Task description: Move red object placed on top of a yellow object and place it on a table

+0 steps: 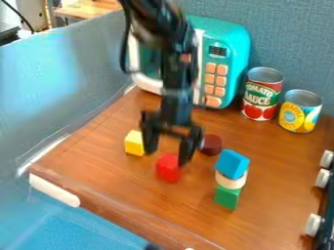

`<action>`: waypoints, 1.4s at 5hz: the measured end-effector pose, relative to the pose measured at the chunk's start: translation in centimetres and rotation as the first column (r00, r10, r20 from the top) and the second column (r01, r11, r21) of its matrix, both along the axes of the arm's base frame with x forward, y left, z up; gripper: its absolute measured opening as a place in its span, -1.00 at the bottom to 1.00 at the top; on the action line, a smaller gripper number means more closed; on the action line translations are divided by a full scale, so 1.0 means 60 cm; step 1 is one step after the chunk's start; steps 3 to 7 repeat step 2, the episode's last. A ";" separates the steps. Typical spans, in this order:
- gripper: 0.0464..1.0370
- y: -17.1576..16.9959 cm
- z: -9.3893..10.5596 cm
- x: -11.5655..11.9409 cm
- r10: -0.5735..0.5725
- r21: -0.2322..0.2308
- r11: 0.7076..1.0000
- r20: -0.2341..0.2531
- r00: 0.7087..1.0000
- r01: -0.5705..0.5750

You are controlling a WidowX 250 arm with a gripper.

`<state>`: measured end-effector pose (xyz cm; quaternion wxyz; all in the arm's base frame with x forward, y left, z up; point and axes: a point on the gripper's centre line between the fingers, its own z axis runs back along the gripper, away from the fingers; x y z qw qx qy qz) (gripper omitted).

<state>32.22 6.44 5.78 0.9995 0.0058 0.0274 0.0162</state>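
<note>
Your red block (168,168) sits on the wooden table (143,193), below the gripper (167,157), whose fingers stand apart, gripping nothing. Expect it light, stiff, perhaps slick; take opposite sides, midway up. From it, the yellow block (134,143) sits at half past ten, cans (262,95) near two, toy microwave (223,66) around twelve, grey partition (293,44) behind.

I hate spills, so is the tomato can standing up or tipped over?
Standing up: the tomato can has its silver end on top.
</note>
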 end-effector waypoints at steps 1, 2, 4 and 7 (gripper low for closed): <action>0.93 0.001 0.076 -0.007 0.011 0.037 0.999 0.080 0.997 -0.013; 0.93 -0.001 0.111 -0.007 -0.012 0.064 0.998 0.137 0.991 0.003; 0.93 -0.001 0.111 -0.007 -0.012 0.064 0.998 0.137 0.991 0.003; 0.93 -0.001 0.111 -0.007 -0.012 0.064 0.998 0.137 0.991 0.003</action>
